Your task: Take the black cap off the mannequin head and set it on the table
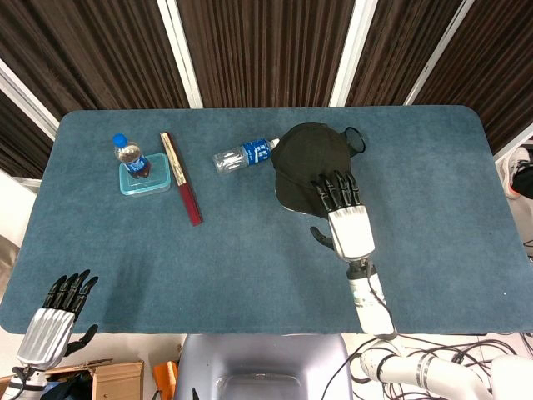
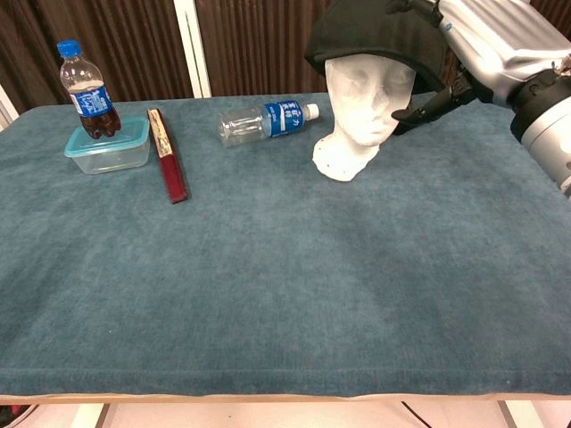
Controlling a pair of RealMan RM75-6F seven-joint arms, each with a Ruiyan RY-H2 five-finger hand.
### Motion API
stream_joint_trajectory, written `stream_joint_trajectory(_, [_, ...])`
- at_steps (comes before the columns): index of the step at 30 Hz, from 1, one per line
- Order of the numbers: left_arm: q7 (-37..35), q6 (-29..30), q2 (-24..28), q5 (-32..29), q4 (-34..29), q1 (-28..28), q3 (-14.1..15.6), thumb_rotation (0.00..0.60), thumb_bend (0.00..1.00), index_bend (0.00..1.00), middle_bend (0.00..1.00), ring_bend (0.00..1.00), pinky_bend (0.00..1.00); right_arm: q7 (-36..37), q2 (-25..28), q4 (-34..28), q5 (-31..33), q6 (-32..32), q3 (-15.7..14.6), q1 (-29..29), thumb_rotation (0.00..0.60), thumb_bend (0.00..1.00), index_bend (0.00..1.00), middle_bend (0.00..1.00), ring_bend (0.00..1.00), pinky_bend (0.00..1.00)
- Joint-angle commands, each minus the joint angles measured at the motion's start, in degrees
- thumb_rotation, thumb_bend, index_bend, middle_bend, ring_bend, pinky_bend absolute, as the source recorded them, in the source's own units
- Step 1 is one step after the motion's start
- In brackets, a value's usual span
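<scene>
The black cap [image 2: 375, 36] sits on the mannequin head [image 2: 361, 98] at the far right-centre of the table [image 1: 250, 250]; removal is not yet done. The right hand [image 1: 341, 204] rests over its brim, fingers extended; whether it grips, I cannot tell. The left hand [image 1: 58, 312] hangs at the near-left edge, fingers apart, holding nothing.

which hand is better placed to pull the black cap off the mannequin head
Right. The right hand is already over the black cap on the mannequin head, while the left hand sits at the table's near-left corner.
</scene>
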Motion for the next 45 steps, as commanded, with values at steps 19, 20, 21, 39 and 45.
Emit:
stream_joint_trajectory(19, [0.3, -1.3, 0.0, -0.1, -0.2, -0.6, 0.4, 0.6, 0.3, 0.0, 0.0, 0.03, 0.08, 2.1, -8.8, 13.1, 0.2, 5.5, 1.7, 6.3, 0.6, 0.1, 0.51, 0.38, 0.25, 0.46])
stream_joint_trajectory(20, [0.3, -1.3, 0.1, -0.1, -0.2, -0.6, 0.4, 0.6, 0.3, 0.0, 0.0, 0.03, 0.08, 2.2, -9.3, 14.0, 0.2, 5.8, 1.8, 6.6, 0.6, 0.1, 0.53, 0.39, 0.27, 0.49])
stream_joint_trajectory(21, [0.3, -1.2, 0.1, 0.0, -0.2, -0.5, 0.5, 0.6, 0.3, 0.0, 0.0, 0.04, 0.08, 2.4, -9.9, 15.2, 0.1, 6.1, 1.9, 7.1, 0.6, 0.11, 0.55, 0.4, 0.29, 0.51])
stream_joint_trajectory(39, [-0.4, -0.4, 0.0, 1.0, 0.4, -0.4, 1.0, 0.6, 0.3, 0.0, 0.0, 0.05, 0.08, 8.5, -14.4, 34.5, -3.6, 14.7, 4.3, 15.6, 0.6, 0.21, 0.93, 0.67, 0.63, 0.93])
stream_joint_trajectory(45, [-0.7, -0.2, 0.1, 0.9, 0.5, -0.4, 0.8, 0.6, 0.3, 0.0, 0.0, 0.05, 0.08, 10.1, -14.9, 39.1, -2.5, 14.8, 4.4, 17.8, 0.6, 0.23, 0.97, 0.7, 0.65, 0.97])
